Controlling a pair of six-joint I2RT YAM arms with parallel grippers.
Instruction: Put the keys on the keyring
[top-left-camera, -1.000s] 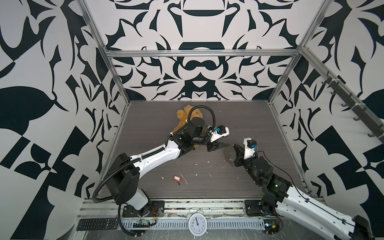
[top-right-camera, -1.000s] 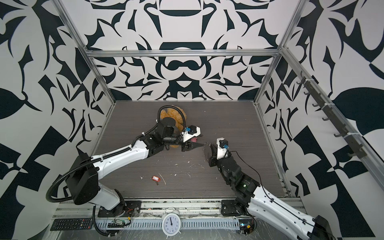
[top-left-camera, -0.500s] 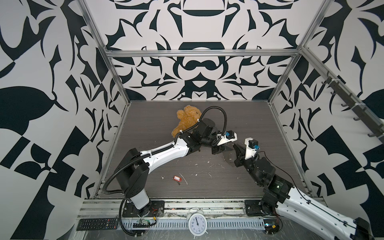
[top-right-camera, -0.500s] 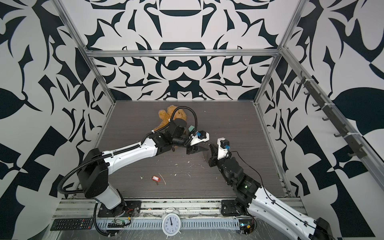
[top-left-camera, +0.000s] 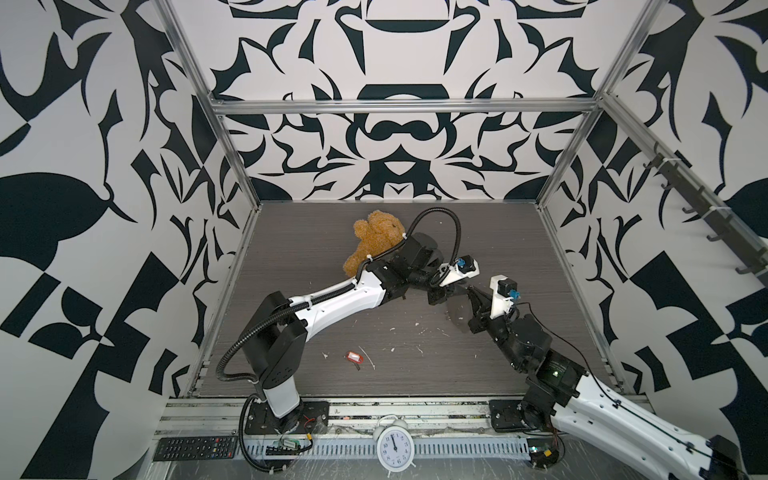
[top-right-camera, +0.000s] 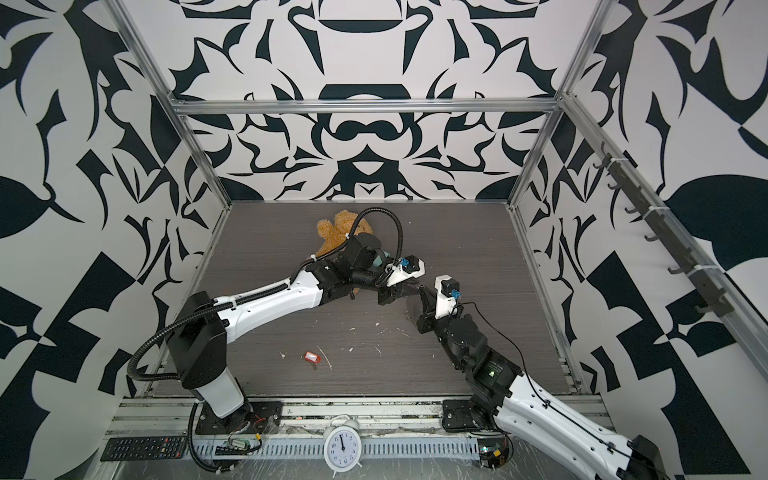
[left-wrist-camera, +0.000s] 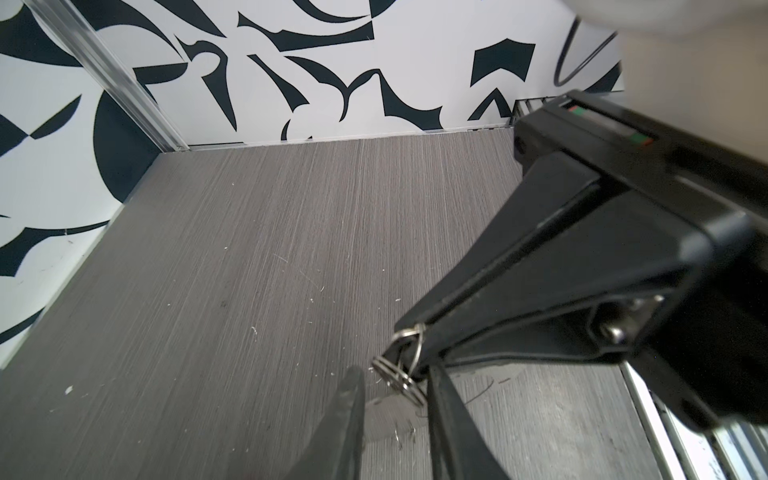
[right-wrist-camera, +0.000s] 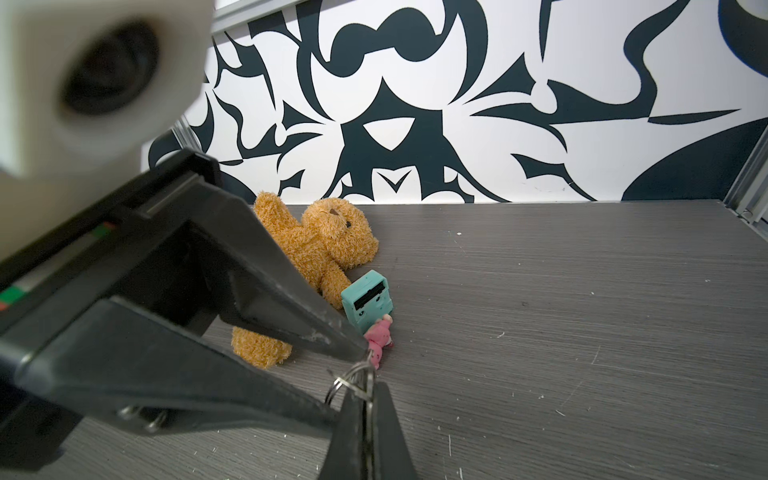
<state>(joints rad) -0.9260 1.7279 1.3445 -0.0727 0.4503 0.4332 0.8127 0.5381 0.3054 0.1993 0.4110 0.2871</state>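
Observation:
The keyring (left-wrist-camera: 399, 379) is a cluster of thin silver rings held above the table. My right gripper (right-wrist-camera: 368, 384) is shut on one ring, pinching it edge-on between its fingertips. My left gripper (left-wrist-camera: 395, 372) meets it tip to tip in both top views (top-left-camera: 462, 291) (top-right-camera: 412, 289). Its jaws stand a little apart on either side of another ring, which lies against one finger (left-wrist-camera: 446, 407). Of the keys I see a red tag (top-left-camera: 354, 356) (top-right-camera: 311, 356) lying alone on the table near the front, far from both grippers.
A brown teddy bear (top-left-camera: 376, 241) lies at the back behind the left arm, with a teal toy (right-wrist-camera: 368, 301) and a small pink figure (right-wrist-camera: 380, 336) beside it. White scraps dot the table. A remote control (top-left-camera: 195, 448) and a clock (top-left-camera: 394, 442) sit outside the front rail.
The left arm has shifted a little to the right, close by the right gripper's tip, and its jaws have narrowed around the ring. The right gripper has barely moved.

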